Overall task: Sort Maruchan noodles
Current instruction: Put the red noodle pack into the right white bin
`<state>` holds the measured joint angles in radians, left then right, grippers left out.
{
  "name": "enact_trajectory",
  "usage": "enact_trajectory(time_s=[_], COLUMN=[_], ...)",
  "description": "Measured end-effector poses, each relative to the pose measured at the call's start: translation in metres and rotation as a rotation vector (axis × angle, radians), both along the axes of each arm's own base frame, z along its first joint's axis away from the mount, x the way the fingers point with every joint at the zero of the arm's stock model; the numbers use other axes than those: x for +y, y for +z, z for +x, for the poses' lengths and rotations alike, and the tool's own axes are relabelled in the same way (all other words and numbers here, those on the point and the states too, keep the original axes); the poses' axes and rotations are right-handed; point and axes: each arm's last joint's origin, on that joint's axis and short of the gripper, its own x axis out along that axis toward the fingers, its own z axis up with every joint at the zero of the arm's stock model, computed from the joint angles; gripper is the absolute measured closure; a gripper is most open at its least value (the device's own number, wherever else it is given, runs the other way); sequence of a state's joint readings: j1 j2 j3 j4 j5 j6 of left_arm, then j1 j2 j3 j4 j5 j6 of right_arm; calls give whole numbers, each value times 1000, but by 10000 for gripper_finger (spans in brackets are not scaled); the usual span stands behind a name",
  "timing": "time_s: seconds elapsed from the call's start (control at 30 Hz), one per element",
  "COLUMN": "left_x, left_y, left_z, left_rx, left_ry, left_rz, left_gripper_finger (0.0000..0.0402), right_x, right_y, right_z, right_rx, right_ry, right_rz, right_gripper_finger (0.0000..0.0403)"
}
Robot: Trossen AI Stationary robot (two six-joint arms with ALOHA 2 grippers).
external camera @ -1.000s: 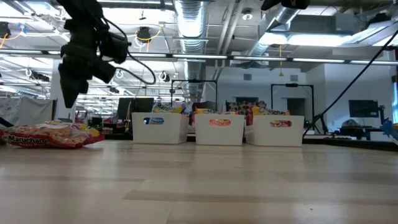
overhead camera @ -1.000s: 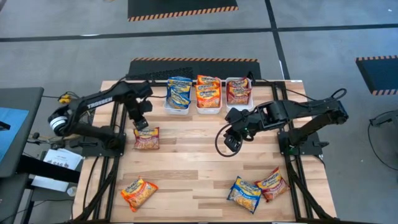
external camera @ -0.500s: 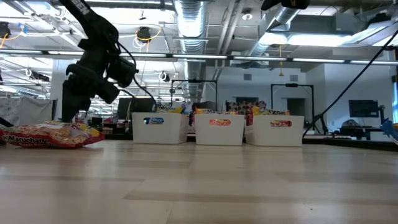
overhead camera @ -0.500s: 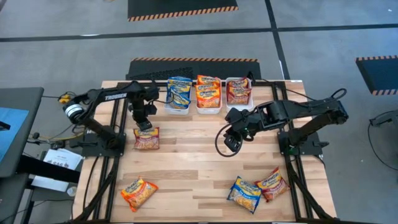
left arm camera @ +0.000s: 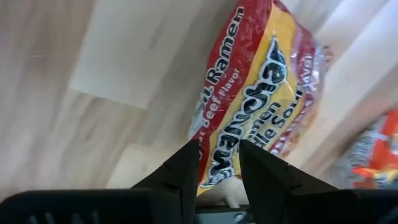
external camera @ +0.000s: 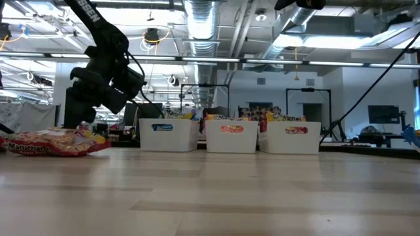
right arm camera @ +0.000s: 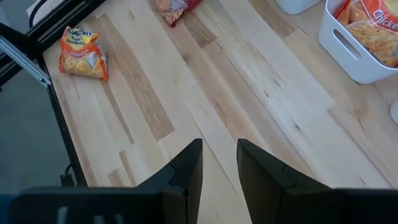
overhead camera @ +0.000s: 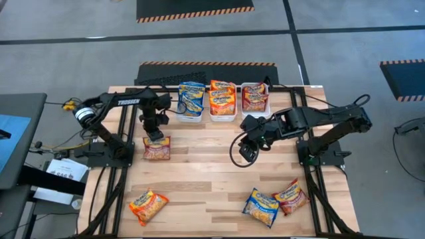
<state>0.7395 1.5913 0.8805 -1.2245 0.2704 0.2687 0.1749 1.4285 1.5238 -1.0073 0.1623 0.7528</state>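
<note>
Wooden worktop (overhead camera: 212,166) with ramen packets scattered and three white trays (overhead camera: 222,111) along its far edge.
Left gripper (overhead camera: 154,131) hangs over the dark red packet (overhead camera: 157,148) near the left edge, fingers (left arm camera: 180,180) slightly parted, nothing between them. Right gripper (overhead camera: 247,151) waits mid-worktop, fingers (right arm camera: 186,168) likewise a little apart and empty. Orange packet (overhead camera: 148,205) lies at the near left corner; a blue packet (overhead camera: 260,207) and a red packet (overhead camera: 291,196) lie together near the near right corner. Trays hold blue, orange and dark red packets.

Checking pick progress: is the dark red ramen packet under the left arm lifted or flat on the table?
Flat on the wooden table; dark red ramen packet rests there, left gripper above it.
</note>
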Motion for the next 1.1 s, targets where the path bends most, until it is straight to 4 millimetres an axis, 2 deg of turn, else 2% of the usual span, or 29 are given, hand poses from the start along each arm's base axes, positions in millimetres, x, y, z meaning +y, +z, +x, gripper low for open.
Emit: enact_trajectory(time_s=[0.27, 0.37, 0.5, 0.67, 0.87, 1.1], left_x=[-15, -15, -16, -16, -20, -34], left_y=[-20, -20, -20, -18, -3, 31], left_z=[-12, -11, -10, -9, -3, -8], left_rx=[-3, -29, -60, -87, -152, -229], left_ry=[51, 64, 80, 84, 58, 23], left_rz=[-106, -120, -156, -187, -205, -183], left_gripper_finger=[307, 329, 386, 400, 401, 401], right_x=[-1, -4, -10, -13, -13, -15], right_y=[0, 0, 0, 0, 0, 1], right_z=[0, 1, 2, 2, 2, 3], right_rx=[0, 0, -1, -1, -2, -13], right_ry=[-8, -21, -41, -54, -55, -60], right_rz=[1, 4, 4, 4, 6, 7], right_gripper_finger=[278, 278, 278, 278, 278, 278])
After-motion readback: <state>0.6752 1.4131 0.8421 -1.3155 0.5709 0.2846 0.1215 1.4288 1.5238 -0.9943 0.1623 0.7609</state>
